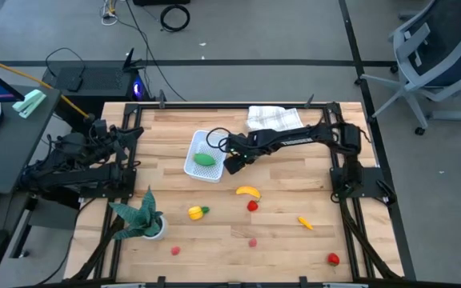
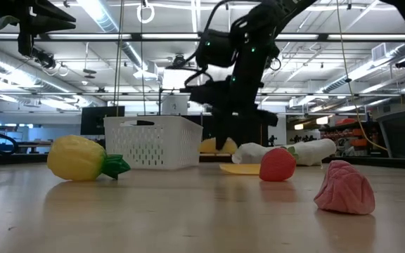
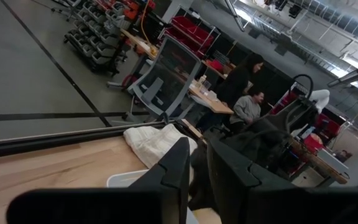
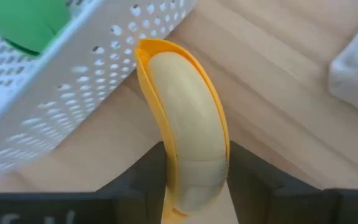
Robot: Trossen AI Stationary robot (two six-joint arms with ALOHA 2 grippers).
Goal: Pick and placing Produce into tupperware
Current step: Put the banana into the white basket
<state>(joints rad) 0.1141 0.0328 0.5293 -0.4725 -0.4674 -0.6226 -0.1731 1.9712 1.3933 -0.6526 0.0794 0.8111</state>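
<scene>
My right gripper (image 1: 232, 166) (image 4: 194, 154) is shut on a half-peeled yellow banana (image 4: 185, 118), just right of the white perforated tupperware (image 1: 201, 156) (image 2: 153, 143). A green piece (image 1: 205, 159) (image 4: 27, 22) lies inside the tupperware. A second banana-shaped yellow piece (image 1: 248, 191) lies on the table. Near it are a yellow piece with a green stem (image 1: 198, 212) (image 2: 83, 158), a red one (image 1: 252, 206) (image 2: 278, 165), an orange one (image 1: 305, 223) and small pink ones (image 1: 253, 242) (image 2: 343, 186). My left gripper (image 3: 196, 165) waits at the left edge, fingers slightly apart. My right gripper pinches the banana between its two fingers at one end (image 4: 194, 183). The rest of the banana sticks out forward past the fingers (image 4: 247, 171), toward the tupperware's side wall (image 4: 98, 68). The arm comes slanting down from the table's right. The banana looks lifted clear of the wood.
A folded white checked cloth (image 1: 273, 118) lies at the far edge behind the right arm. A green plant in a white pot (image 1: 142, 220) stands near the left front. Another red piece (image 1: 334, 258) sits near the right front corner. People sit at desks beyond the table.
</scene>
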